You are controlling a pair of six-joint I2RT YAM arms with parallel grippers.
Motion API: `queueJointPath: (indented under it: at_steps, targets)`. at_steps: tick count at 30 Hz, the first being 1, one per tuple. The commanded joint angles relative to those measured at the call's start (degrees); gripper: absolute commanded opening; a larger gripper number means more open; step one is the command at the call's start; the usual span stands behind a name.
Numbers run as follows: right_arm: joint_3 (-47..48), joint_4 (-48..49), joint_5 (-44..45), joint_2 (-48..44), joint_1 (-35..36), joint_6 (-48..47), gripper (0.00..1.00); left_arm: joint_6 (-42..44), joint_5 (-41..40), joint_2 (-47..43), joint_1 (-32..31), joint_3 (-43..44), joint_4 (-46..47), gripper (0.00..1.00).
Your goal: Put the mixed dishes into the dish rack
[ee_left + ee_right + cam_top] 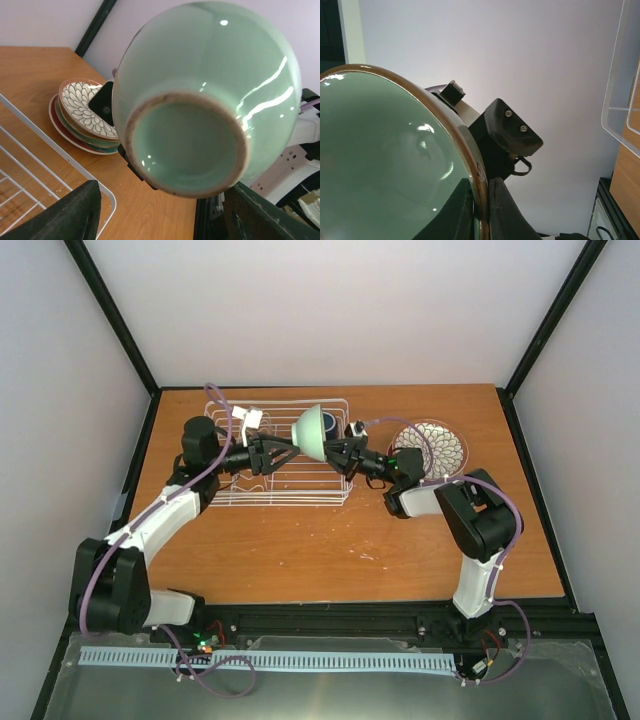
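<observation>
**Q:** Risk here?
**A:** Right gripper (481, 200) pinches the rim of the small mint-green bowl (313, 433) above the dish rack (290, 502); left gripper (283, 452) gapes empty beside it. The thin hold may slip and drop it.

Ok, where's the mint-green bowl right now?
Top view: the mint-green bowl hangs over the dish rack's right half, rim pinched by the right gripper, left gripper just beside it.

glossy glazed mint-green bowl (210, 95), wooden table (330, 540)
</observation>
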Motion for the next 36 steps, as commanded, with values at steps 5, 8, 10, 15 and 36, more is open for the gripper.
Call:
queueJointPath:
  at_steps: [5,8,10,15,36]
  targets:
    - [2.4,11.1,-4.9,-3.0,2.9,1.0,0.03,-6.1,2.6,5.4,0.2,1.8,10.3,0.68]
    - [2.2,11.1,-5.4,-2.3,3.1,1.1,0.03,-6.4,3.8,4.5,0.6,2.5,10.3,0.68]
    - [2.0,11.1,-5.8,-2.2,3.1,1.0,0.03,-6.7,4.5,3.3,1.5,2.6,10.3,0.69]
    - [1.1,11.1,-6.2,-1.4,3.1,0.6,0.03,-8.8,6.9,-0.4,4.2,2.4,11.1,0.71]
    - [2.4,11.0,-4.0,-0.8,4.5,0.3,0.03,-13.8,9.3,-1.5,4.7,0.7,15.8,0.73]
